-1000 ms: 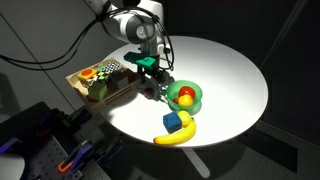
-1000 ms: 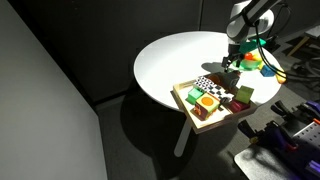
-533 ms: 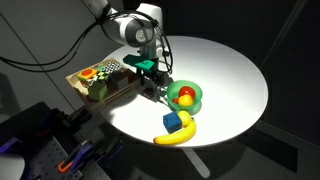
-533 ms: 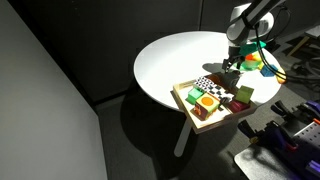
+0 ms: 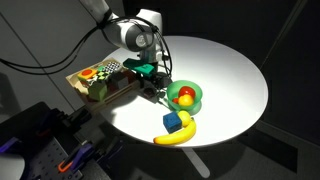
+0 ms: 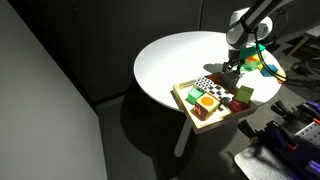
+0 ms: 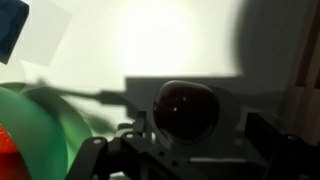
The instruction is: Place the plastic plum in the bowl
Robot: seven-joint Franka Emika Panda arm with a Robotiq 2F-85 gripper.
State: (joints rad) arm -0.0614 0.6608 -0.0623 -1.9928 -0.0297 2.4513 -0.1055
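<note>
The plastic plum, dark and glossy, lies on the white table right in front of the wrist camera. My gripper is open and stands around it, with a small gap on each side. The green bowl is just to the left of the plum in the wrist view and holds a red and orange-yellow fruit. In both exterior views the gripper is low over the table between the wooden tray and the bowl. The plum is hidden by the gripper in the second exterior view.
A wooden tray of toy blocks sits by the table edge beside the gripper. A banana and a blue block lie in front of the bowl. The block also shows in the wrist view.
The arm has shifted slightly towards the tray and a little lower. The bowl, tray, banana and block have not moved.
</note>
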